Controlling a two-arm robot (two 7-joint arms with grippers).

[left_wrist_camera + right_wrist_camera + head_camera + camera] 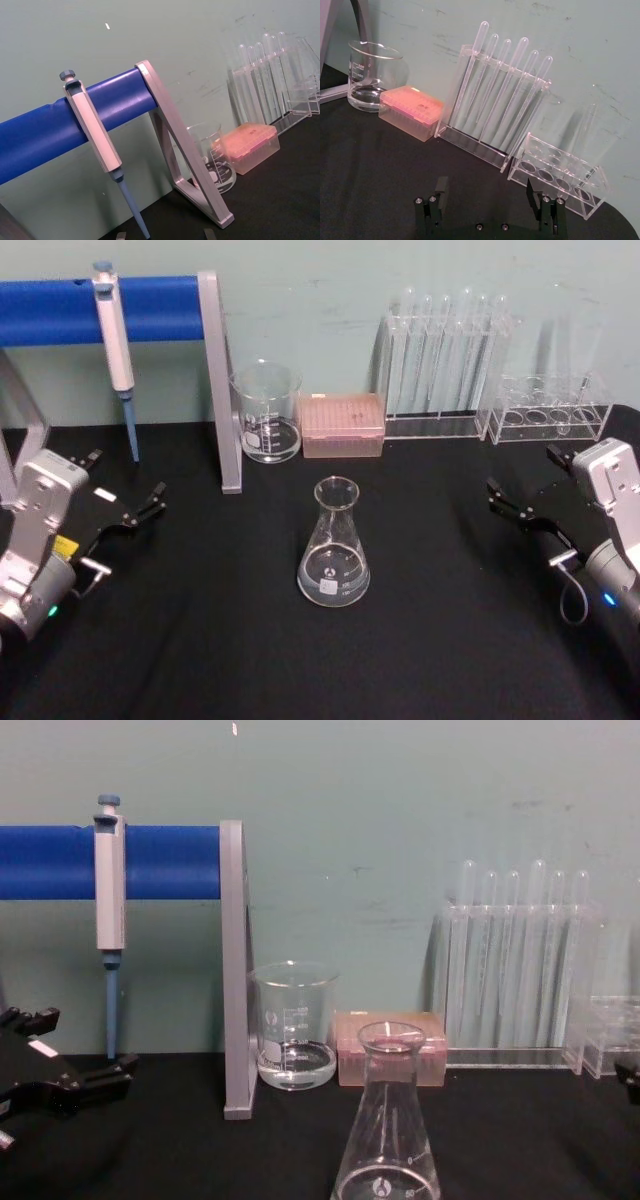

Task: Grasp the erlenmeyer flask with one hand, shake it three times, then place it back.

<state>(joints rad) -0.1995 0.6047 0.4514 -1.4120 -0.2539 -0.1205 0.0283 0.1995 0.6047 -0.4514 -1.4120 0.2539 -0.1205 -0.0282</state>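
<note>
The erlenmeyer flask (334, 550) stands upright mid-worktop (200, 650), well apart from both hands: left hand (128, 480) spread at left, right hand (485, 192) spread at right.

We see a black table (200, 640). A glass flask (334, 545) stands upright in its middle, alone. Along the back stand a grey frame leg (222, 380), a beaker (268, 412), a pink box (343, 425), a tall rack (445, 365) and a low rack (555, 410).

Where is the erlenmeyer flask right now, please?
In the head view the erlenmeyer flask stands upright at mid-table, in front of the beaker and the pink box, apart from the left gripper and the right gripper.
</note>
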